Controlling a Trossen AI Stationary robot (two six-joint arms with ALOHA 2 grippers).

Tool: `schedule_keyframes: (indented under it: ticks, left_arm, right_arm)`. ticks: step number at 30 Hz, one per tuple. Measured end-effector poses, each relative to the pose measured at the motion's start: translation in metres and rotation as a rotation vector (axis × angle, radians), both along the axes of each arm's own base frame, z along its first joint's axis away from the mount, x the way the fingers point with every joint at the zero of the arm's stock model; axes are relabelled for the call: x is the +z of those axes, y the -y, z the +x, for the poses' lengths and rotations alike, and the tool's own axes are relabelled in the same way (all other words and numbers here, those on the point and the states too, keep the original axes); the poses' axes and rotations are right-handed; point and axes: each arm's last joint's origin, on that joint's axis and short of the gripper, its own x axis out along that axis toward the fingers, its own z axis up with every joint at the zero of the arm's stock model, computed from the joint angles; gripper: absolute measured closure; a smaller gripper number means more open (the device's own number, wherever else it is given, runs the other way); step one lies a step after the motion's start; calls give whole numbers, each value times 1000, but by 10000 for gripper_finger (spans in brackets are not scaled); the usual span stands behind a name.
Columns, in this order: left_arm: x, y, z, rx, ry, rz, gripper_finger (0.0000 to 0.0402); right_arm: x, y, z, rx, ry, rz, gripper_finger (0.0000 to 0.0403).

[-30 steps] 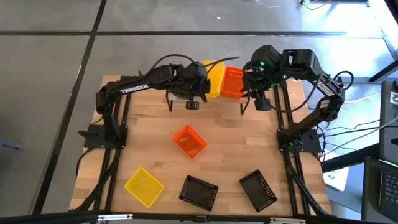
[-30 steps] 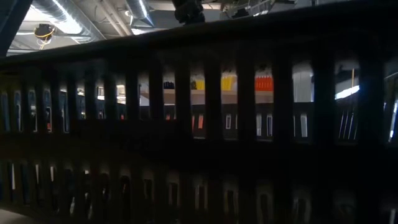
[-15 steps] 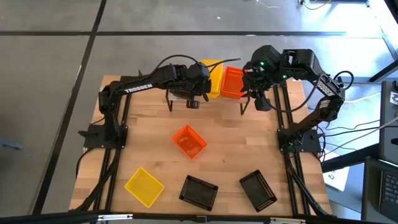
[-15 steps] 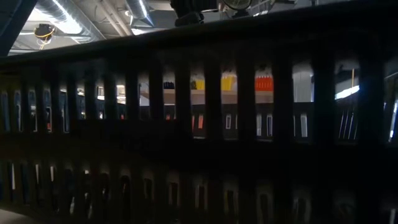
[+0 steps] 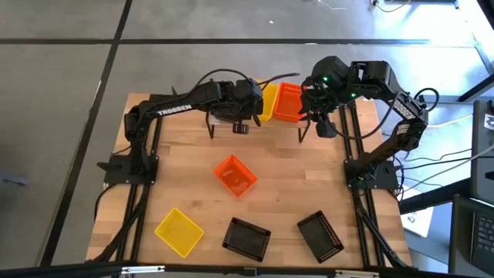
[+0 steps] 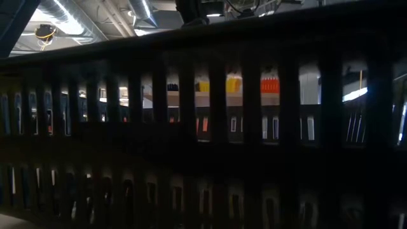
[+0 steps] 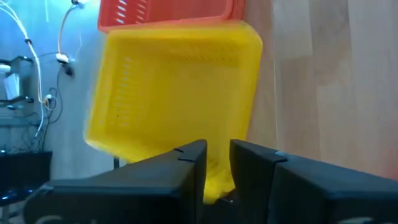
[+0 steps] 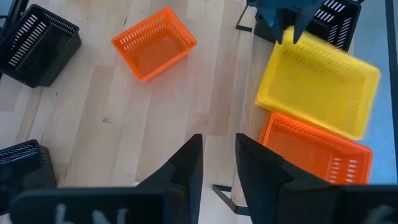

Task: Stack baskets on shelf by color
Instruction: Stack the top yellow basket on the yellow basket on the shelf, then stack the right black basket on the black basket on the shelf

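The left gripper [image 7: 216,163] is opening its jaws to let go of the near rim of a yellow basket [image 5: 268,101], set at the far edge of the table [image 5: 193,193] on the shelf [image 8: 249,93], just left of the orange basket stack [image 5: 288,102] that already sits on the shelf. To set it down well, the step in hand looks like releasing the yellow basket onto the shelf: in the right wrist view its long side runs about parallel with the orange basket stack beside it, and one corner touches or nearly touches that stack. I would keep the open mouth facing up and the base level, and release only once the base rests flat, so it neither tips off the shelf's far edge nor shoves the orange stack sideways. The right gripper [image 8: 216,163] hovers above the shelf's right end with its jaws released, holding nothing. Still loose on the table are an orange basket [image 5: 235,174] at mid-table, another yellow basket [image 5: 179,231] at the near left, and two black baskets [image 5: 247,237] along the near edge.
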Motion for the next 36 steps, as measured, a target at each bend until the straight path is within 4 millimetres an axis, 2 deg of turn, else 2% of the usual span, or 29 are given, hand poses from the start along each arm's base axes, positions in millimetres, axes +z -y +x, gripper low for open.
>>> schedule_keyframes:
  ticks: [5, 10, 13, 20, 24, 29, 33, 36]
  left_arm:
    - [0, 4, 1, 18, 7, 9, 328]
    - [10, 16, -2, 72, 24, 94, 330]
    - [25, 25, -11, 87, 81, 79, 328]
    - [62, 38, -53, 165, 225, -57, 327]
    - [75, 44, -78, 210, 264, -148, 327]
    - [84, 54, -104, 235, 279, -343, 327]
    - [87, 60, -119, 239, 253, -460, 327]
    - [85, 60, -122, 274, 233, -490, 327]
  right_arm:
    - [0, 0, 0, 0, 0, 0, 311]
    - [1, 0, -1, 1, 3, -1, 311]
    - [5, -3, -8, 3, 23, -6, 311]
    - [14, -14, -31, 69, 94, 70, 311]
    - [1, -20, -36, 93, 47, 100, 311]
    - [-21, -30, -38, 76, -24, 185, 311]
    - [-42, -39, -34, 76, -104, 227, 311]
    - [-58, -46, -34, 79, -170, 254, 311]
